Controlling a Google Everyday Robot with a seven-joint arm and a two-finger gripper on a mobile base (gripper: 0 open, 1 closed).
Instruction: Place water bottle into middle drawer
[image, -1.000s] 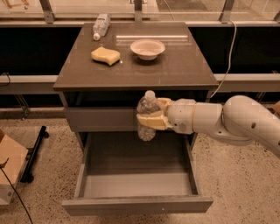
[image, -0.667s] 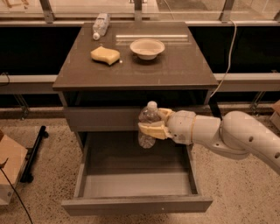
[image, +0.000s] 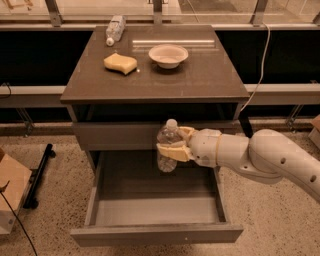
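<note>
The pincer (image: 176, 143) is closed around the middle of the water bottle (image: 168, 146). It grips from the right and keeps the bottle upright with the cap on top, probably so it can go straight down without tipping. The bottle hangs over the far part of the open middle drawer (image: 155, 233), in front of the closed drawer front (image: 115, 136) above it and clear of the drawer floor. On the table (image: 200, 82), a sponge (image: 120, 63), a bowl (image: 168, 54) and a smaller bottle (image: 115, 29) lie well out of the arm's way. Compared with a second ago, the bottle sits lower and the arm has dropped towards the drawer; the table things are unmoved.
</note>
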